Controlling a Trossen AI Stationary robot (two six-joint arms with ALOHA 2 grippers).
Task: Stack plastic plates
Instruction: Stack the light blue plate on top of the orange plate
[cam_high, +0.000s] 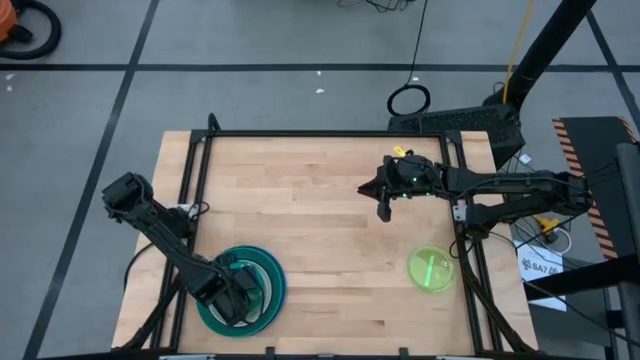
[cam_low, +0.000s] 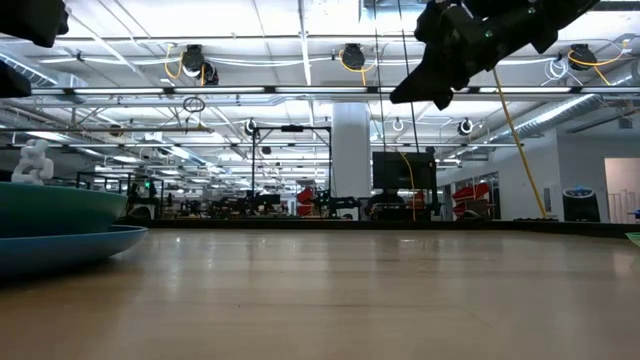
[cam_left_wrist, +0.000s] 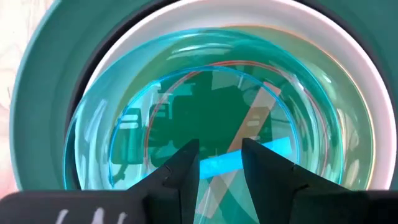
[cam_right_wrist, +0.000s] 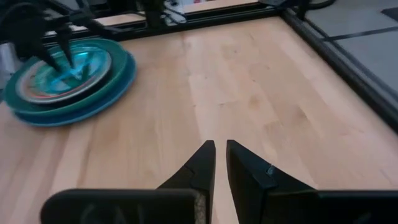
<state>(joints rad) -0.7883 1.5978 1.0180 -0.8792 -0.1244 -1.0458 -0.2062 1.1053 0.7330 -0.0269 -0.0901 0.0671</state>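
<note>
— Teal-and-blue stack (cam_high: 262, 290) on the left looks nearly built; left gripper (cam_high: 238, 297) hovers over it, jaws apart, holding nothing.

— What's left?

— Lime green plate (cam_high: 431, 269), alone at right. Right gripper (cam_high: 384, 203) hangs mid-table, jaws nearly together, empty.

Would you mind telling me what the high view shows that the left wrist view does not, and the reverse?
Only the high view shows the lime green plate lying alone on the table, apart from the stack, with the right gripper hanging above bare wood.

Only the left wrist view shows most of the translucent cyan plate lying inside the white plate.

Both show the left gripper over the stack, and the teal plate.
</note>
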